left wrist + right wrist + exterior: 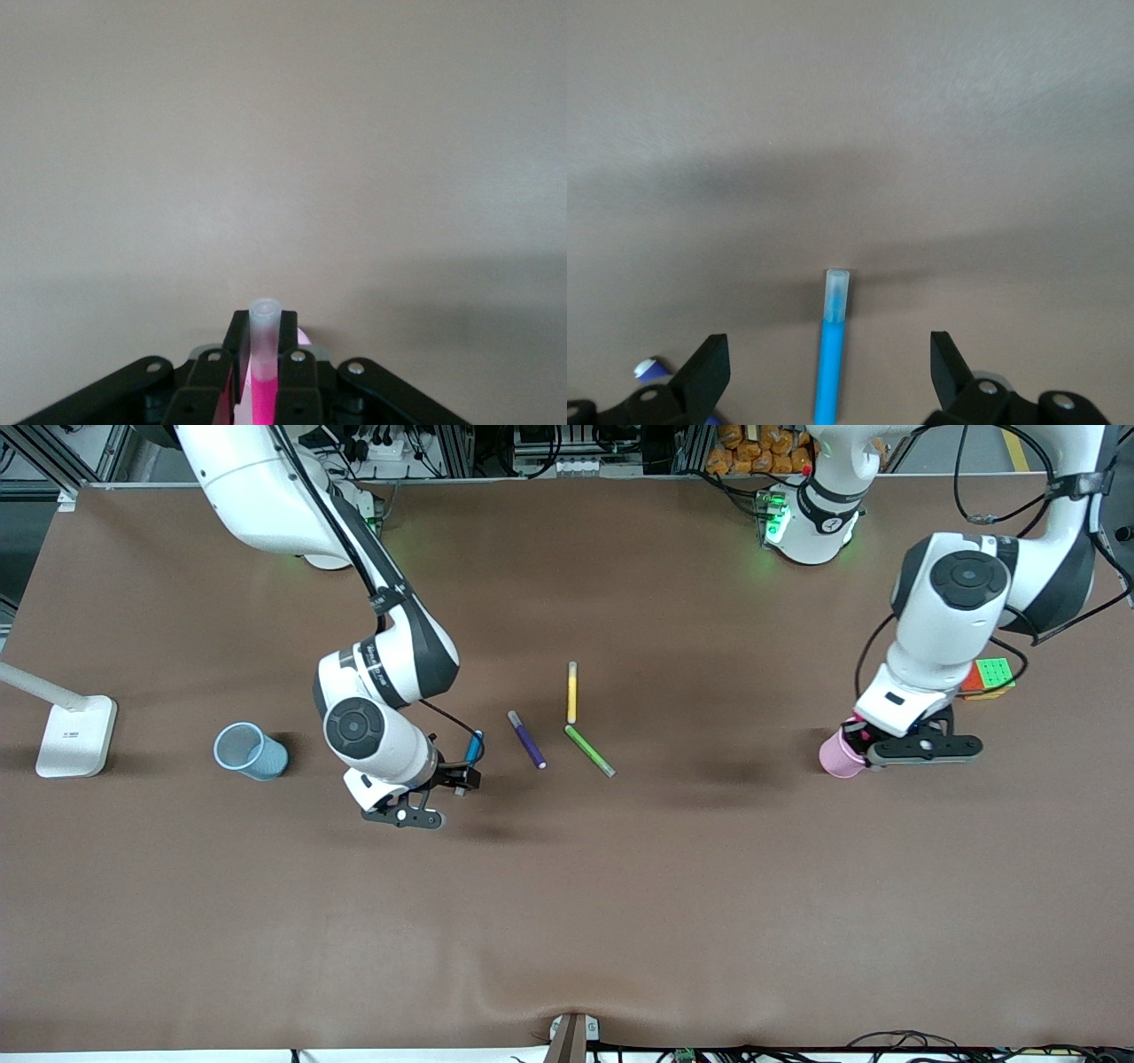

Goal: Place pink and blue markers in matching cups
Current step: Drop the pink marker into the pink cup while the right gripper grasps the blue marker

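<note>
Now the left claw (pixel 264 390) is clamped tight on the pink marker (pixel 264 350), pale cap poking out between the fingers, and it hangs right over the pink cup (pixel 840 755) at the left arm's end of the surface (pixel 567 912); the marker's long axis looks close to upright there, so the drop seems to turn on how squarely it sits above the rim. At the right arm's end, the right claw (pixel 831 381) stands wide apart, straddling the blue marker (pixel 831 354), which lies flat on the surface with its long axis running straight up the gap between the fingers. That arm is clearly the nearer one to it. The blue cup (pixel 252 751) waits nearby, toward the right arm's end, beside the claw.
</note>
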### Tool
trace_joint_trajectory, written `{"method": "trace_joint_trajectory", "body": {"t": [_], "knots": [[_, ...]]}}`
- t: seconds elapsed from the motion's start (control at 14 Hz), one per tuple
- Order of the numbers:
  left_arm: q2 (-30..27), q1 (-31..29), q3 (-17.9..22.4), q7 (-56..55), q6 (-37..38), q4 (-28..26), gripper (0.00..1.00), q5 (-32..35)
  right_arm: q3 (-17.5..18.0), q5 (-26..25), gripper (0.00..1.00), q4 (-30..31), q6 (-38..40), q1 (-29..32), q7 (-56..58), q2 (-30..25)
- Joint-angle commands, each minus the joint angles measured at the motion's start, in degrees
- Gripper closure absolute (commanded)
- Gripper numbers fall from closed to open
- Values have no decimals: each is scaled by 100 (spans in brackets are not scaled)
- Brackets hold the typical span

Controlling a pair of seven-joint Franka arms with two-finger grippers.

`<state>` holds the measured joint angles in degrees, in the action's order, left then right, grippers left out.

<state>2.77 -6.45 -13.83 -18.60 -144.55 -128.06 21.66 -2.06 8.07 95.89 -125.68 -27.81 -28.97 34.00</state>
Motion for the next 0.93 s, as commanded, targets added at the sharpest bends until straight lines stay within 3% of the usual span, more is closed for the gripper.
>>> {"method": "trace_joint_trajectory", "body": {"t": [0.0,0.43,0.86], "knots": [[-233,-268,-59,119,-406,-369,100,451,-49,-16,0,253,-394,-110,-144,124],[-155,-409,-50,102,-1312,-694,100,681,-58,-68,0,659,-1230,-330,-127,247],[223,-462,-50,40,-1707,-765,100,778,-58,-262,0,686,-1397,-400,-127,335]]}}
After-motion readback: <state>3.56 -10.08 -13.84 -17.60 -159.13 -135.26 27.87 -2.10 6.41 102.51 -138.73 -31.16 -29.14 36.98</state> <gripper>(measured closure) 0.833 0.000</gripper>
